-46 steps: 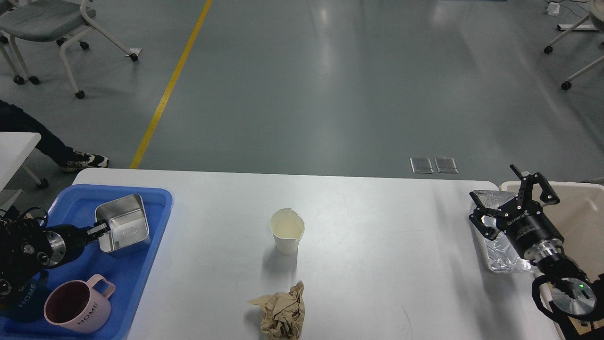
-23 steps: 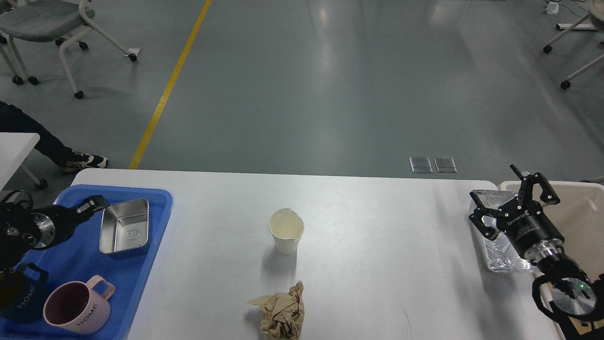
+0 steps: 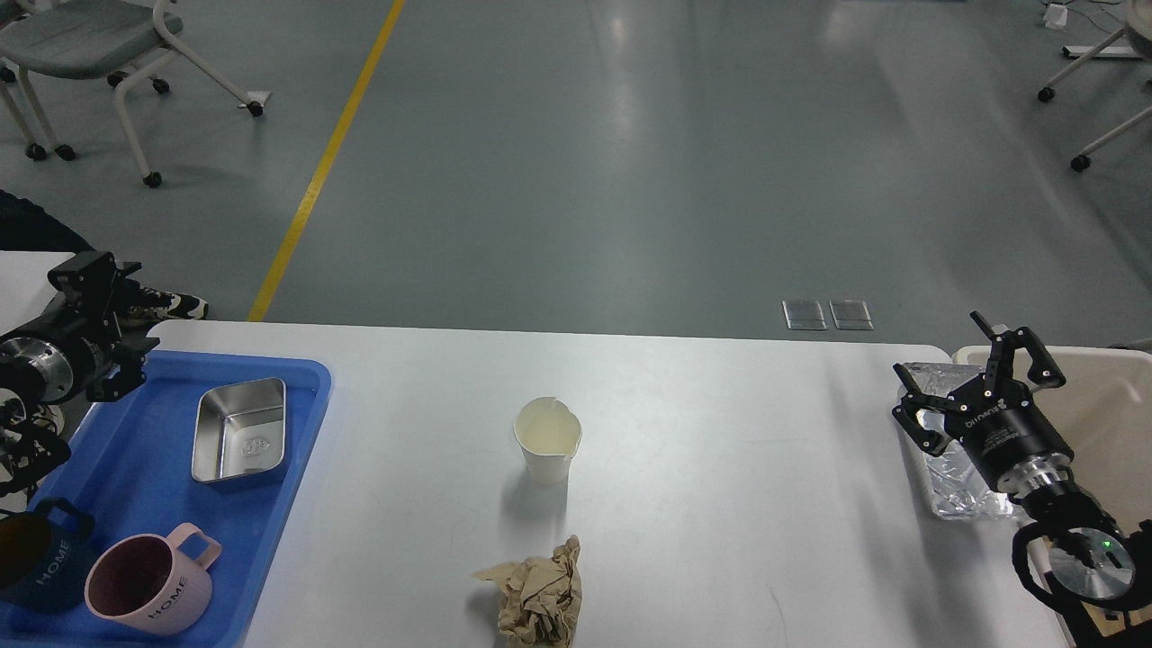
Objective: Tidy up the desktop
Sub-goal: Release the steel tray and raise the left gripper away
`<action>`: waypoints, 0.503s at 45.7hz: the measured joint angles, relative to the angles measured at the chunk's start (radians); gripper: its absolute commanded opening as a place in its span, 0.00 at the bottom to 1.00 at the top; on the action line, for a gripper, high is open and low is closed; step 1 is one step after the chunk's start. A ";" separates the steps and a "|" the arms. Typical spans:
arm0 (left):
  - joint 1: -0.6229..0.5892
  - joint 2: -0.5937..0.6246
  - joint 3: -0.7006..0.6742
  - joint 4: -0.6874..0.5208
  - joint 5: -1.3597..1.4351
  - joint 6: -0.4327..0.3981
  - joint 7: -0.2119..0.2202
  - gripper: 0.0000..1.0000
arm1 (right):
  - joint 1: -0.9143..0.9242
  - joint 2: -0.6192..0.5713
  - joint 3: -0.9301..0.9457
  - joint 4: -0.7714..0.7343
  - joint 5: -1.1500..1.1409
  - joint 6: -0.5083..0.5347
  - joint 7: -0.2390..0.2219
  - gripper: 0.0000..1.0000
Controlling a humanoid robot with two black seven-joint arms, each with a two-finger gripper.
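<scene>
across the view's lower half lies the desktop (image 3: 720, 432); at its left, a blue tray (image 3: 135, 450) carries pink mug (image 3: 148, 580) and dark mug (image 3: 36, 558), both lettered "home". right gripper (image 3: 976, 378) is spread, empty; left gripper (image 3: 94, 270) unclear.

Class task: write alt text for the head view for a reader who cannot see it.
A white desktop holds a paper cup and crumpled brown paper. A blue tray at left holds a steel pan and pink mug; the open right gripper hovers over foil.

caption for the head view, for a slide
Paper cup and crumpled brown paper remain on the desktop; steel container sits in the blue tray.
</scene>
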 measured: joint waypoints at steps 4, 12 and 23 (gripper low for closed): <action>0.004 -0.002 -0.057 -0.002 -0.026 -0.042 -0.002 0.97 | -0.001 -0.002 0.000 0.001 0.000 0.000 0.000 1.00; 0.004 -0.005 -0.112 -0.003 -0.032 -0.119 -0.125 0.97 | -0.002 -0.004 0.000 0.003 0.000 -0.001 -0.001 1.00; -0.002 -0.026 -0.105 0.001 -0.052 -0.168 -0.151 0.97 | -0.001 -0.007 -0.001 0.004 0.000 0.000 -0.002 1.00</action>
